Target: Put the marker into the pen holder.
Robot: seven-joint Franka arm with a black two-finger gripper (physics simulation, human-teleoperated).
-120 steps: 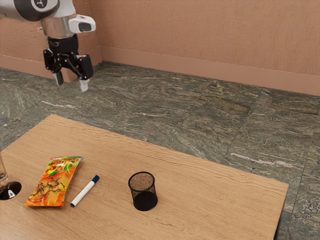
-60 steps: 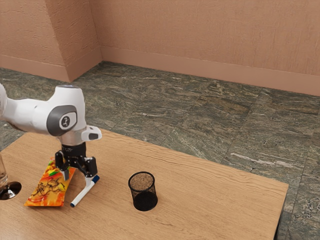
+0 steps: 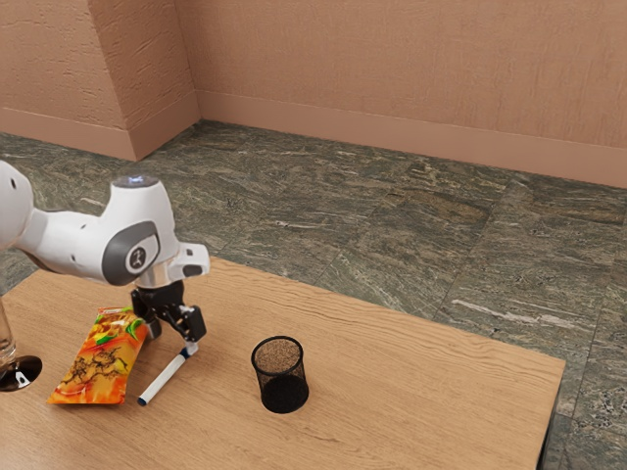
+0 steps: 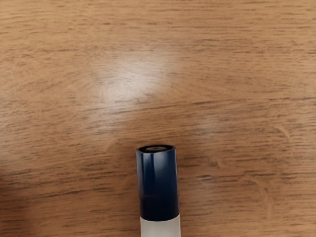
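The table (image 3: 431, 392) looks like smooth grained wood, the marker cap (image 4: 158, 187) glossy plastic, the pen holder (image 3: 284, 395) metal mesh.

The wooden table (image 3: 421, 401) supports a snack packet (image 3: 96, 364), marker (image 3: 165, 380) and dark-based glass (image 3: 20, 374). A mesh pen holder (image 3: 284, 393) stands upright on it.

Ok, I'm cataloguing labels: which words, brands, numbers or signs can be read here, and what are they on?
Nothing can be read as text.
Packet: printing at its upper end, too small to read.
Arm: round emblem and a pale mark on top, both too small to make out.
Marker: no lettering visible.
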